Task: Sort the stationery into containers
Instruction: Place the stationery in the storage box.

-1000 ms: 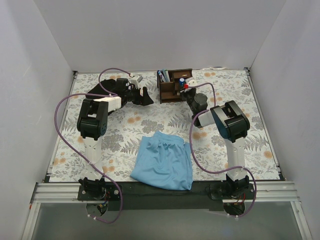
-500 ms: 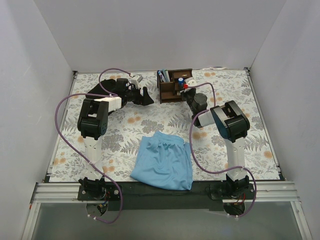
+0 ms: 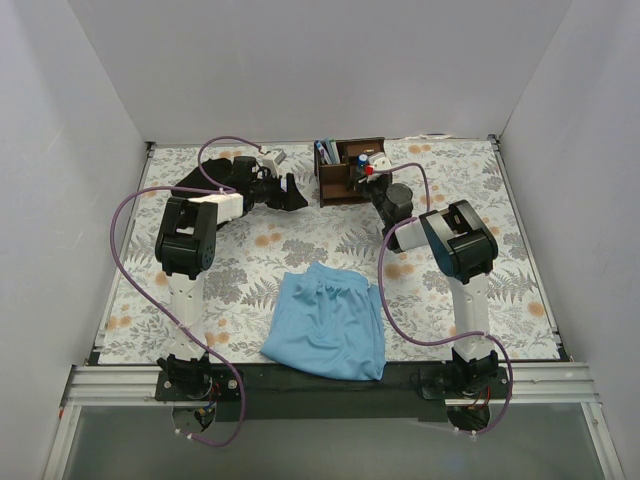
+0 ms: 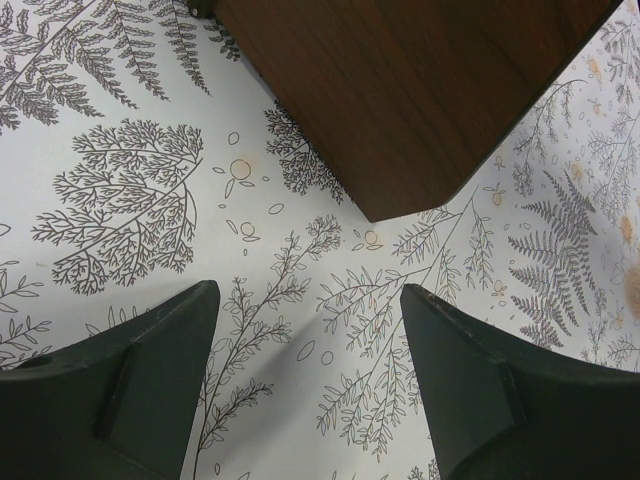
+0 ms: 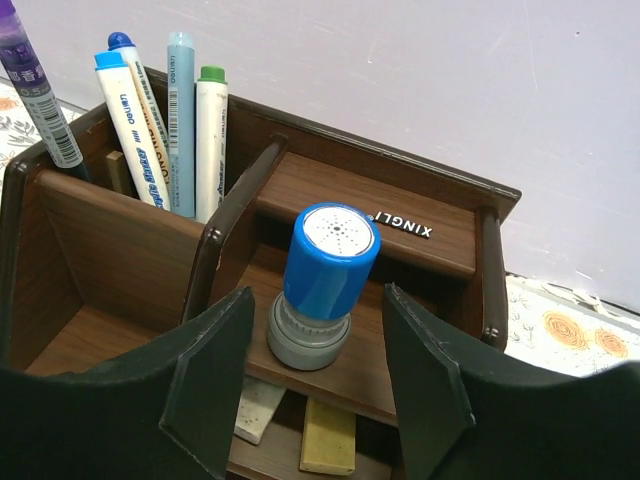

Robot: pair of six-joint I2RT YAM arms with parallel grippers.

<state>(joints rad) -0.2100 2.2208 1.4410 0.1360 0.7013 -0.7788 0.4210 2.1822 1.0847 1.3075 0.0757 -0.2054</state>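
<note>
Right fingers [image 5: 210, 390], spread wide, flank the blue-capped cylinder [image 5: 325, 270] upright at 12 o'clock on a shelf of the organizer [image 5: 110, 240], probably to clear it.

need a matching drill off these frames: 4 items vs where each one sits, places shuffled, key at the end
Items
1. blue-capped cylinder
2. pens
3. tan eraser blocks
4. light blue cloth

Places
A. bottom compartment of the organizer, under its small shelf
B. flat on the table, toward its near edge
C. upright in the organizer's tall slot
D. standing on the small shelf

Pairs: 1-D, 2-C, 3-A, 4-B
</note>
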